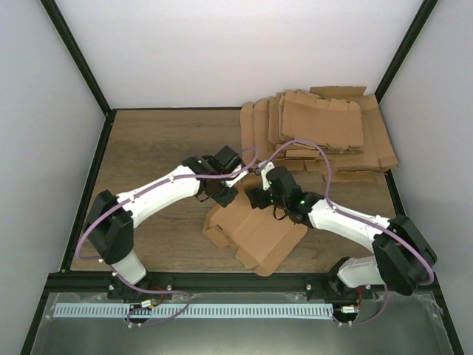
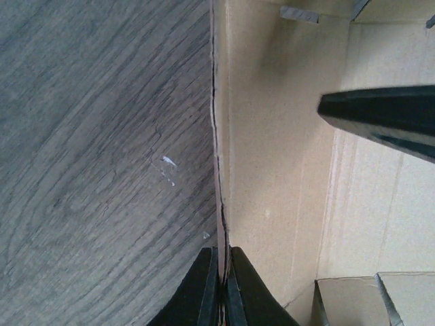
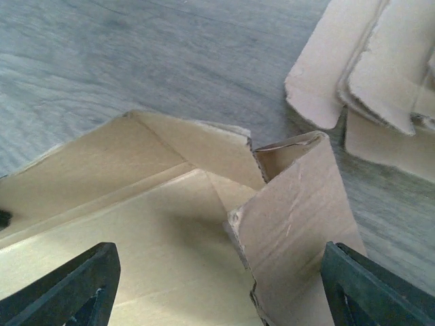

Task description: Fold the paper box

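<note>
Left claw (image 2: pixel 222 252) pinched shut on paper box (image 2: pixel 272 136) wall; right claw (image 3: pixel 217 268) wide open astride upright flap (image 3: pixel 299 204), gripping nothing, around tabletop's middle

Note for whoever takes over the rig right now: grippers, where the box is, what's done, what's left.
Left gripper: shut on the edge of a raised wall of the box.
Right gripper: open over the inside of the box, with a standing flap between its fingers, not gripped.
Box: on the table between the two arms, nearer than the pile of blanks at the far right.
Done: one wall and a corner flap stand up.
Left: the near panels lie flat in the top view; raise them, tuck the flaps and close the box.
</note>
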You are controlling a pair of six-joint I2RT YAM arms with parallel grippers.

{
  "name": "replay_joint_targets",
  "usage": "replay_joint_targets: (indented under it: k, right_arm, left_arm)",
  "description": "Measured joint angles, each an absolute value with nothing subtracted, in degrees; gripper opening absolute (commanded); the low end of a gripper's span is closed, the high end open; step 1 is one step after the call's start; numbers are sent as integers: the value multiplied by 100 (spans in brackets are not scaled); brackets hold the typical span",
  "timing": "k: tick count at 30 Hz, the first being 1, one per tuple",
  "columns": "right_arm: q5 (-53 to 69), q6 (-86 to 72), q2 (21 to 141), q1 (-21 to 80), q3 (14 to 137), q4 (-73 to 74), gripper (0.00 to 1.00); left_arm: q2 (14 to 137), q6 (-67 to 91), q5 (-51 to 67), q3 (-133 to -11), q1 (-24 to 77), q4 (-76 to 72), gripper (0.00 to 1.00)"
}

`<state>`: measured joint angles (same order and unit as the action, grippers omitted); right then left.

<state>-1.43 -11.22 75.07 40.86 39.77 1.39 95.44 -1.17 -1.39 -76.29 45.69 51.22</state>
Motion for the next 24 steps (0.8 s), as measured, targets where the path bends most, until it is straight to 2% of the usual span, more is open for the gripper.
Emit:
replay_joint_targets:
  k: [10,16,21,24]
  right_arm:
    - [-2034,-1310,7926,4287,4410,600,46]
    - [-2324,-1328,7843,4292,4410,655,9]
    - [-2344,-1321,7835,4292,4410,692,1]
    - [-2290,-1291,7835,4294,4410,696,1]
  left_arm:
    - [9542,-152,-443,-7647,4569,5133,4]
    - [9542,-152,-703,-7749,4569,5155,4]
    - [9524,-148,-873,-7822,4569,5133,5]
    - [9450,-148,-941,-7822,4569,5103,7]
